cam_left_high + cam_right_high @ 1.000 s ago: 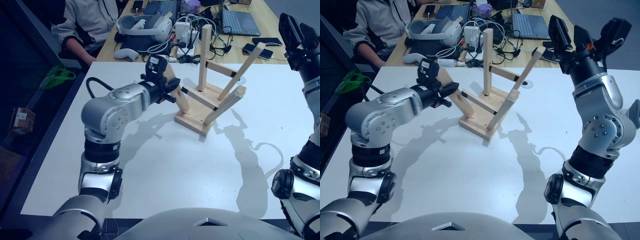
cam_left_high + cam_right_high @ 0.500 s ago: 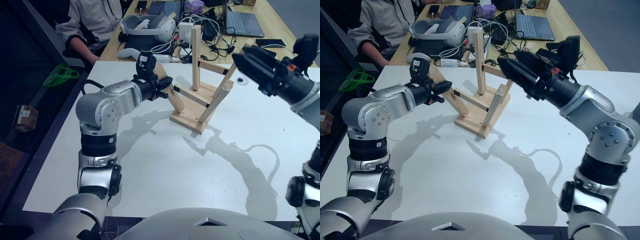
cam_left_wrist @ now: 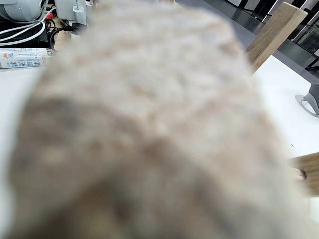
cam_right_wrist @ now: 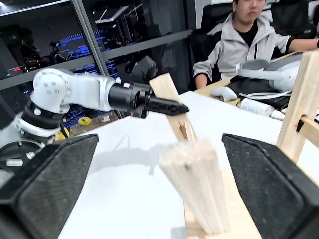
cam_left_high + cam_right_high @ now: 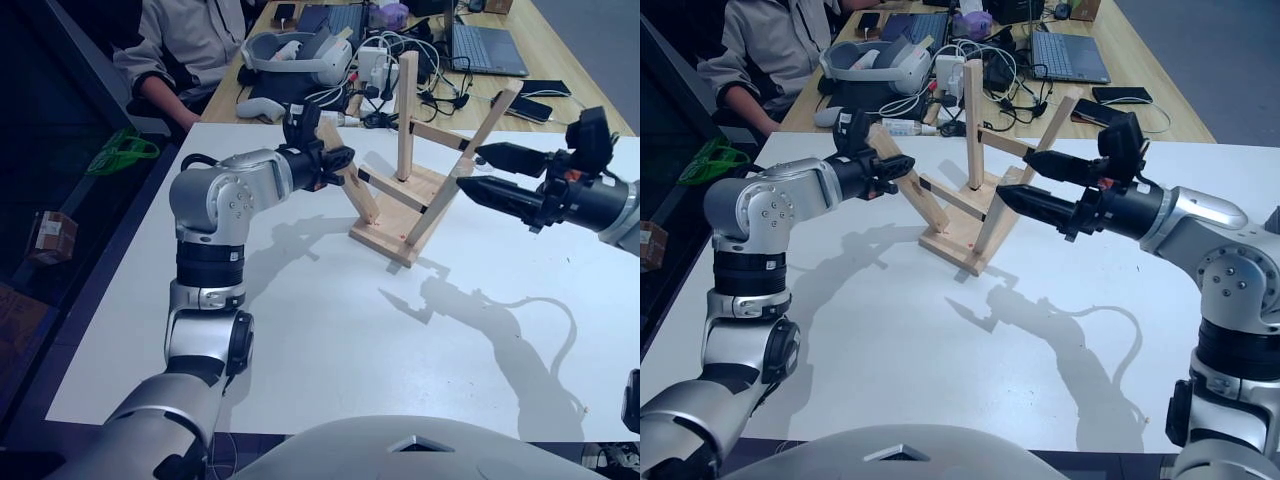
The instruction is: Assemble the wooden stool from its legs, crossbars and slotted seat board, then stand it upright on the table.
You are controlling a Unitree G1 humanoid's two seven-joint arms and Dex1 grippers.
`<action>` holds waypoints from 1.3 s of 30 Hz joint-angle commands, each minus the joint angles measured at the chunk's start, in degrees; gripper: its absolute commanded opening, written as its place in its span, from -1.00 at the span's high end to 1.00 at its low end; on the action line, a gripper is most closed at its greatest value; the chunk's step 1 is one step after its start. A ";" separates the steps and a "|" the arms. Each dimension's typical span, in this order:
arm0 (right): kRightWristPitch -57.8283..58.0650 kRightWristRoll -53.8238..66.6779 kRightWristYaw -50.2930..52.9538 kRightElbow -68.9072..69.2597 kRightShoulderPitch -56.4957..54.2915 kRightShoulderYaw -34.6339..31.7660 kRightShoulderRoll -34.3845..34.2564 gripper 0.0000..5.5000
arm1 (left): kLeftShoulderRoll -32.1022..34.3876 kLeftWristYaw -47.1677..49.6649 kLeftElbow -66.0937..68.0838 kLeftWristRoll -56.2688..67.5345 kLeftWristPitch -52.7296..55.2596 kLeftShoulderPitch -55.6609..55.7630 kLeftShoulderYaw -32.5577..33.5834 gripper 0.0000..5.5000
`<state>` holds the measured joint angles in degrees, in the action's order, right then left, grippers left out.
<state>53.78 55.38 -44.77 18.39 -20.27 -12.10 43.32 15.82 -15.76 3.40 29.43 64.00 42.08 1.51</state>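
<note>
The right gripper (image 5: 468,168) has swung down from where it was held up high and off to the side. It has come in level at the tilted stool (image 5: 392,243). A second ago the nearest leg (image 5: 432,212) was well below and ahead of it. Now that leg stands between its spread fingers (image 5: 500,197), one to either side. From the wrist, neither pad looks to be touching the wood.

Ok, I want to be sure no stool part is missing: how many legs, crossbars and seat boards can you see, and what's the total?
Legs: 4, one held in the left claw
Crossbars: 2
Seat board: 1
Total: 7 wooden parts
</note>
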 commanded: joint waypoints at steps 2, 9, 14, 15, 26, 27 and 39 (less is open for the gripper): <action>-3.83 -6.34 -3.38 0.48 1.24 4.28 2.10 -0.68 | -0.80 -0.96 2.13 -1.94 2.89 -2.86 -4.16 0.63; -9.44 -13.49 -4.72 -2.60 0.41 7.38 0.72 -0.68 | -1.19 -1.88 1.53 -2.76 2.55 -2.57 -5.11 0.63; -12.31 -16.11 -4.57 -4.49 -0.96 8.75 -1.66 -0.44 | -1.54 -2.17 1.34 -3.05 2.54 -2.63 -5.45 0.63; -12.77 -16.43 -4.60 -4.81 -1.42 9.14 -2.25 -0.37 | -1.61 -2.24 1.41 -3.11 2.50 -2.58 -5.51 0.63; -14.26 -18.56 -9.60 -5.85 -2.44 11.47 -1.97 0.16 | -2.27 -3.02 5.45 -4.37 1.10 -0.66 -5.02 0.63; -14.45 -18.91 -10.04 -5.89 -2.47 11.80 -1.89 0.16 | -2.57 -2.99 6.21 -4.34 0.97 -0.44 -4.64 0.63; -17.26 -25.35 -13.06 -10.74 -6.21 18.47 -3.34 0.21 | -4.75 -3.32 7.70 -5.64 -0.52 0.94 -5.54 0.63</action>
<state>35.65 31.19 -56.10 9.30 -25.56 2.77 41.42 12.49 -18.94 9.73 25.12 61.49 45.84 -0.65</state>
